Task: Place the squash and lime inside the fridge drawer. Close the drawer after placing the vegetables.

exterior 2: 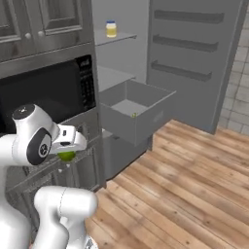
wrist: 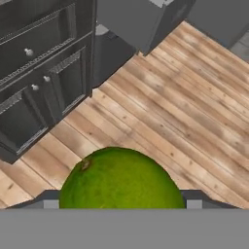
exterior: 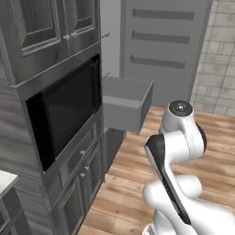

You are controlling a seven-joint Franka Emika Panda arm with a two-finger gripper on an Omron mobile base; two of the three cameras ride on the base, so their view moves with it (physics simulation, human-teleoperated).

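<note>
Lime held in gripper, fridge drawer open.
The gripper (exterior 2: pixel 68 154) has its fingers closed on the lime (wrist: pixel 121 180), above the wood floor (wrist: pixel 185 107); the fridge drawer (exterior 2: pixel 133 116) stands pulled out, well apart.

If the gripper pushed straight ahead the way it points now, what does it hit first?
Most likely the wooden floor: the gripper, shut on the lime, points down at bare planks, short of the fridge drawer.
</note>
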